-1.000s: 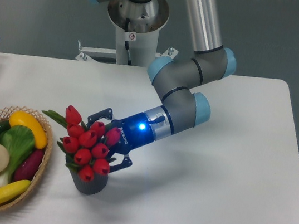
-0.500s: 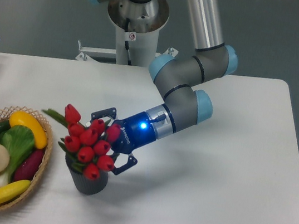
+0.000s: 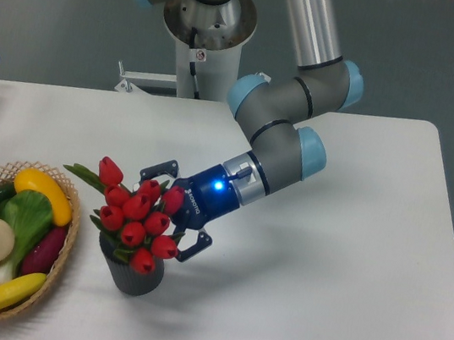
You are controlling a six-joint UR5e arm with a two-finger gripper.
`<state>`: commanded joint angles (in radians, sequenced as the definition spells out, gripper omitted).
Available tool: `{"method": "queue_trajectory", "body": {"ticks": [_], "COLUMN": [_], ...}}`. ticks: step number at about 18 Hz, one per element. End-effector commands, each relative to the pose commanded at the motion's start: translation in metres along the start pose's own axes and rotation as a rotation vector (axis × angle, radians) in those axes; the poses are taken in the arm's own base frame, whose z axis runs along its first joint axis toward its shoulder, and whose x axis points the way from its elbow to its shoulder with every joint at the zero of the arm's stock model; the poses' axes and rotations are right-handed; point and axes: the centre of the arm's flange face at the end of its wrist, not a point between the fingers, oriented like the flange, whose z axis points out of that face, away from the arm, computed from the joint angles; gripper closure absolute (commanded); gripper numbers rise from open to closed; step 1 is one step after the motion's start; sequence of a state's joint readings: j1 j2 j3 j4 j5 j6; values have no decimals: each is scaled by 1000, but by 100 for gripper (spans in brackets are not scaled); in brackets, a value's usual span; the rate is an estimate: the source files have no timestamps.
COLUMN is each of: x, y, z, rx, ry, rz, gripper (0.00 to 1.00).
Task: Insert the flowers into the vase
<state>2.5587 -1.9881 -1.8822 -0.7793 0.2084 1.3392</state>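
Gripper (image 3: 168,212) jaws spread wide around flowers (image 3: 136,218), lower left; bunch sits in vase (image 3: 136,277). Light, floppy; grip stems only.

Even, bright overhead light, soft shadows on the table (image 3: 349,265) (focus sharp throughout, no glare)

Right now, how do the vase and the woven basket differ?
The vase is a short dark grey cylinder; the basket is wide, shallow, tan wicker. The vase holds red tulips, with the gripper at the bunch; the basket holds fruit and vegetables, untouched. The vase stands nearer the table's middle; the basket sits at the left edge. Both rest upright on the white table.
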Motion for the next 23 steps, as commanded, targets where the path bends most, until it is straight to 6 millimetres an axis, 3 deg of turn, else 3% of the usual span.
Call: {"method": "queue_trajectory", "body": {"ticks": [14,15,20,23], "x": [15,22,52,62], "y": [-27,-31,-62,-77], "z": [-42,-50,-127,-159], "rx": [-311,-352,-534,-631], "ry": [-148,-169,-369,-464], "rz": [147,181,232,244], "gripper": [0,0,0,0]}}
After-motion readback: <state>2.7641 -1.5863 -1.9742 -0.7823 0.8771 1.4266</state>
